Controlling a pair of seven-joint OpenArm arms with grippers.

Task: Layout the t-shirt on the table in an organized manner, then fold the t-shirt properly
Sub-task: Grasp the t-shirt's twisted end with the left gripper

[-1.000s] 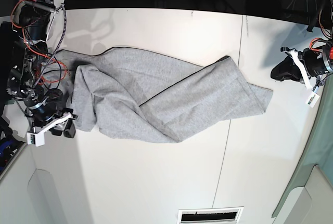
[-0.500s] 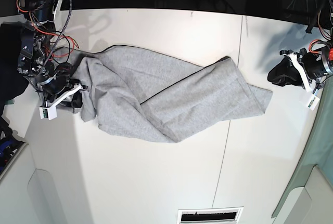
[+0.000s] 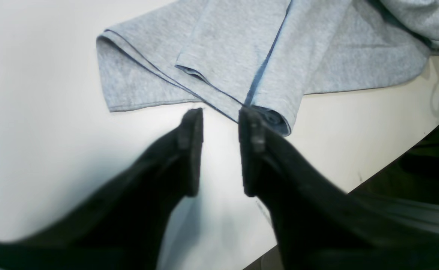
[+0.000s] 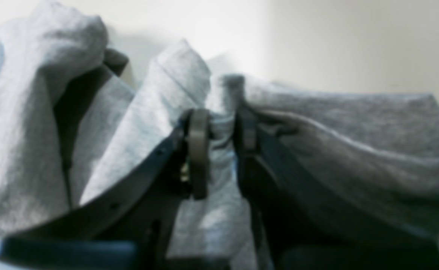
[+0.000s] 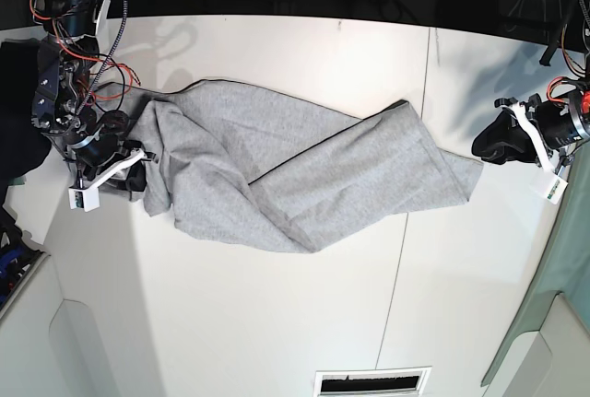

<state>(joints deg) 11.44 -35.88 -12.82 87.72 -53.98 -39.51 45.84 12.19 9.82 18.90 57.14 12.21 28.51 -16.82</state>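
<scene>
T-shirt (image 5: 295,171) fabric lay bunched and twisted across the middle of the table (image 5: 277,314), draped in long diagonal folds rather than spread flat, so the layout step looked far from finished. It read as soft, light and limp cloth, likely to sag and slide over the smooth tabletop and to hold no shape of its own; any lift would probably drag the rest along.

In the right wrist view, the right gripper (image 4: 221,127) had a thick gather of grey cloth pinched between its jaws, with loose humps of fabric rising to either side of the fingers. In the base view that gripper (image 5: 129,165) sat at the crumpled end of the shirt.

At the opposite end, the left gripper (image 3: 221,122) stood with its jaws parted and nothing between them. The layered hem (image 3: 204,93) with its thin dark trim lay just ahead of its fingertips, and one rolled fold lay well below the tip of one finger. From the base view this gripper (image 5: 498,139) was just off the shirt's corner.

That stacked hem edge seemed the sensible place to take hold, though several layers overlapped there and picking only one would be hard.
</scene>
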